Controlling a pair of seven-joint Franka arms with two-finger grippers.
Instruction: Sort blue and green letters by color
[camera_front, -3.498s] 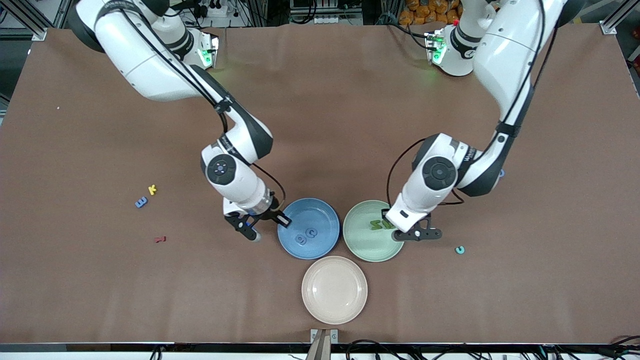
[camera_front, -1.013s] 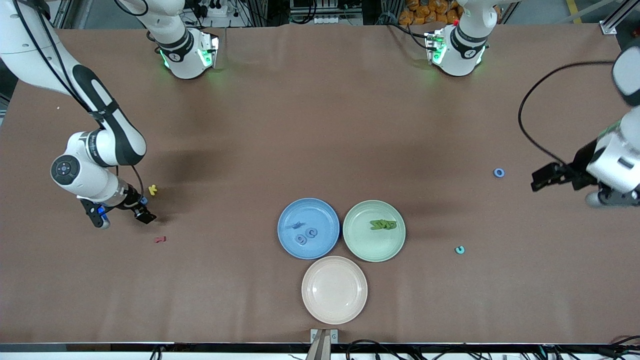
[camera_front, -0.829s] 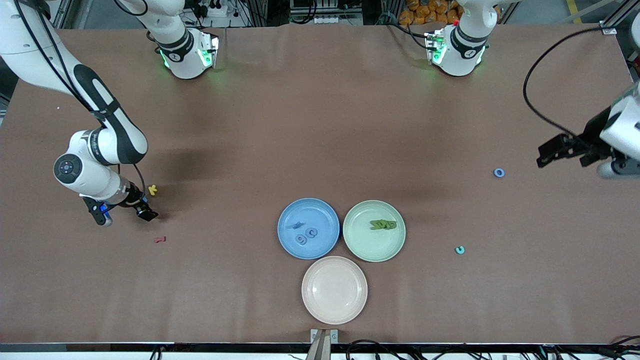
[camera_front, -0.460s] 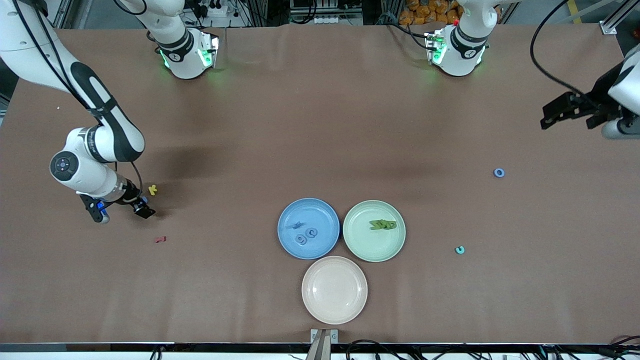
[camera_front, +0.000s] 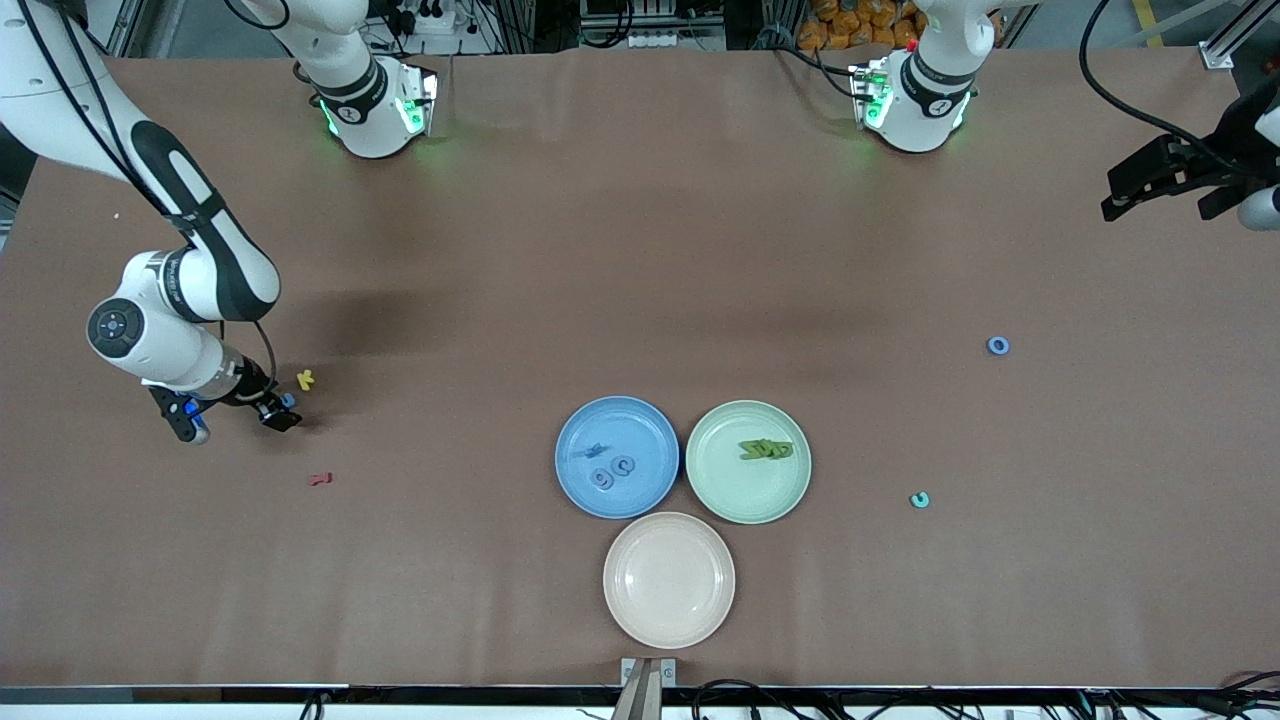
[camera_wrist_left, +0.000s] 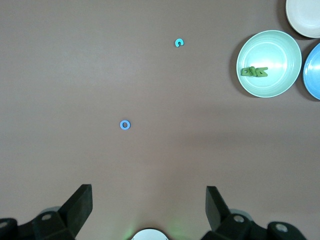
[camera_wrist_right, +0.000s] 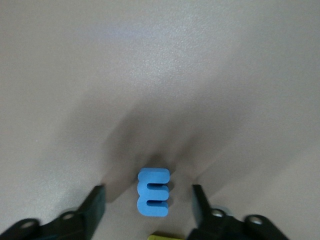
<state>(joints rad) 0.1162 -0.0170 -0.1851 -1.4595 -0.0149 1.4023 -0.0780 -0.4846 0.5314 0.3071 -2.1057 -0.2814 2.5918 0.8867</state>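
Note:
A blue letter E (camera_wrist_right: 153, 192) lies flat on the table between the fingers of my right gripper (camera_wrist_right: 147, 192), with a gap on each side. The gripper is open. In the front view the E (camera_front: 288, 400) peeks out beside my right gripper (camera_front: 277, 408), toward the left arm's end. A blue plate (camera_front: 640, 430) holds three blue letters (camera_front: 612, 470). The green plate (camera_front: 745, 495) beside it holds green letters (camera_front: 766, 450). A blue O (camera_front: 998, 346) lies loose toward the left arm's end. My left gripper (camera_front: 1170, 195) hangs open and empty over that end of the table.
A yellow letter (camera_front: 305, 379) lies just beside the E and a dark red letter (camera_front: 320, 479) nearer the front camera. A teal C (camera_front: 919, 499) lies past the green plate. A beige plate (camera_front: 669, 580) stands nearest the front camera.
My left gripper has swung away from over the green plate toward the robots' side of the table. My right gripper has moved far toward the right arm's end, from beside the blue plate to the E.

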